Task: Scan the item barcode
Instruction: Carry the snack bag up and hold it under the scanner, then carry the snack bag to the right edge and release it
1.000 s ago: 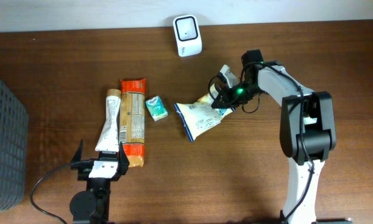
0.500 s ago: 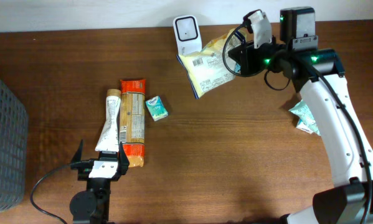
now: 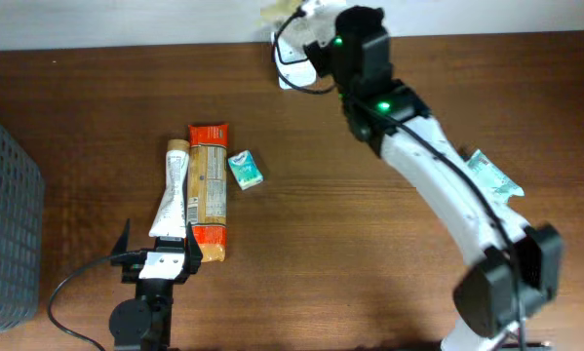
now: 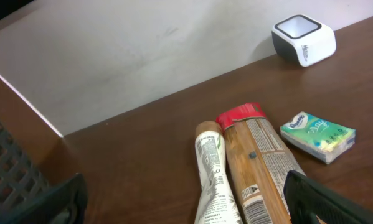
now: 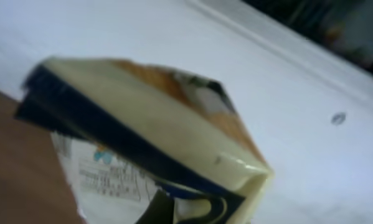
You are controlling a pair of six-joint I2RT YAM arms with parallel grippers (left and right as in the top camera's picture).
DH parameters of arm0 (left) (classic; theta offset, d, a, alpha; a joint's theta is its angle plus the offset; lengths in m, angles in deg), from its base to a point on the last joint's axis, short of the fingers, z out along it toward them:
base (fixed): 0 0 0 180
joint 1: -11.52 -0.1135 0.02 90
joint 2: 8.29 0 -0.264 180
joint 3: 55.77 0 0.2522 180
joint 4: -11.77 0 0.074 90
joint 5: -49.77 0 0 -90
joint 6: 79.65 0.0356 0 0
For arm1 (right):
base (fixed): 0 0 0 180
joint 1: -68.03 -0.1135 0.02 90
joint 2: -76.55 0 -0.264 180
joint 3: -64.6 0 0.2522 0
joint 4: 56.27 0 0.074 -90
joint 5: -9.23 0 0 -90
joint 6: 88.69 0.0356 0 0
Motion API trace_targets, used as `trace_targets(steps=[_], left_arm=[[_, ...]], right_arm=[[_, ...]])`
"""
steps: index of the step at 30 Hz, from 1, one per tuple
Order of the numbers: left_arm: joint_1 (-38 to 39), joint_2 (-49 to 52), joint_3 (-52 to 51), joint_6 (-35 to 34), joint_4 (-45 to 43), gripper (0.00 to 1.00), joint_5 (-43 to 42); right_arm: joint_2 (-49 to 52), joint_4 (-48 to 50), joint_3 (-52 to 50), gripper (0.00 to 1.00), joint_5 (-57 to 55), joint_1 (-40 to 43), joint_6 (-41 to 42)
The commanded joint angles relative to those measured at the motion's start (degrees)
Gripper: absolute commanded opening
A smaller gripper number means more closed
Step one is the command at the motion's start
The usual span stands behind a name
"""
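My right gripper (image 3: 309, 18) is shut on a yellow and blue snack bag (image 3: 274, 12), held up at the table's far edge, right above the white scanner (image 3: 288, 64). The bag hides the far part of the scanner in the overhead view. The right wrist view is blurred and filled by the bag (image 5: 142, 118), its printed white side facing down; no barcode can be made out there. The right gripper (image 5: 174, 210) clamps the bag's lower edge. My left gripper (image 3: 156, 252) rests open at the near left with nothing between its fingers. The scanner (image 4: 303, 39) shows whole in the left wrist view.
A white tube (image 3: 172, 190), an orange and brown package (image 3: 209, 190) and a small tissue pack (image 3: 244, 169) lie just beyond the left gripper (image 4: 186, 214). A teal packet (image 3: 491, 175) lies at the right. A dark mesh basket (image 3: 4, 214) stands at the left edge.
The right arm lifted the snack bag off the table's middle, carried it to the scanner, then swung further back and left over it. The left arm has not moved.
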Motion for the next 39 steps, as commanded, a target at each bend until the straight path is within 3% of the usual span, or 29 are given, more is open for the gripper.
trace_targets(steps=[1, 4, 9, 18, 31, 33, 37, 39], left_arm=[[-0.33, -0.26, -0.31, 0.70, 0.02, 0.99, -0.22], [-0.33, -0.26, -0.31, 0.70, 0.02, 0.99, -0.22], [-0.33, -0.26, -0.33, 0.72, 0.02, 0.99, -0.22], [-0.33, -0.26, -0.33, 0.70, 0.02, 0.99, -0.22], [-0.33, -0.26, -0.33, 0.70, 0.02, 0.99, -0.22], [-0.33, -0.26, -0.33, 0.70, 0.02, 0.99, -0.22], [-0.35, -0.26, -0.33, 0.70, 0.02, 0.99, -0.22], [-0.33, -0.26, -0.33, 0.72, 0.02, 0.99, -0.22]], right_arm=[[7.98, 17.09, 0.59, 0.04, -6.25, 0.02, -24.98], [14.97, 31.78, 0.59, 0.04, -5.97, 0.02, -41.64], [22.64, 44.39, 0.61, 0.04, -1.55, 0.68, -45.75], [26.01, 46.82, 0.59, 0.04, 4.33, 4.35, -47.36], [25.51, 47.52, 0.59, 0.04, 4.26, 1.79, -49.55], [22.84, 47.45, 0.59, 0.04, 2.82, 1.75, -48.39], [13.88, 43.74, 0.59, 0.04, -6.58, 1.51, -33.66], [6.67, 29.24, 0.59, 0.04, -9.05, 1.05, -23.82]])
